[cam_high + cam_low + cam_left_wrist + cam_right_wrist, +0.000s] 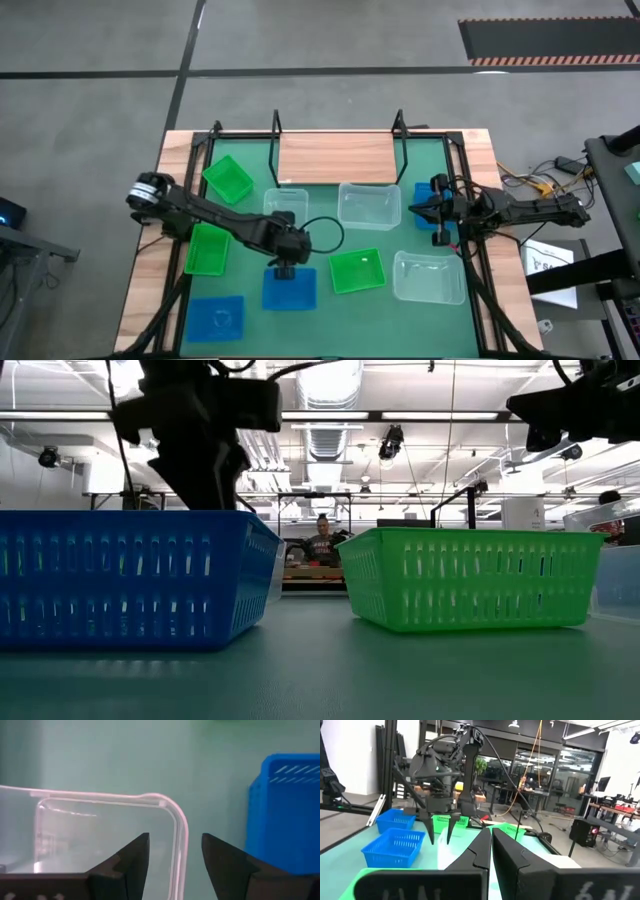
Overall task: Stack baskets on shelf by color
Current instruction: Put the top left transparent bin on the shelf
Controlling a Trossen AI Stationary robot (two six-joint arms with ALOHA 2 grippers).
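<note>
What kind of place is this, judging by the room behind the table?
Probably a robotics lab or workshop: exposed ceiling ducts, desks with monitors, and cables on the concrete floor beside the table.

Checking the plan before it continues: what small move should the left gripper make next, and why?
Probably lower and close. The left gripper is open, its fingers straddling the clear basket's rim, not yet gripping, and the shelf is bare.

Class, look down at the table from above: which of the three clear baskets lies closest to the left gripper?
The clear basket at the mat's centre-left; the open left gripper hovers just beyond its rim, while the other two clear ones sit farther right.
</note>
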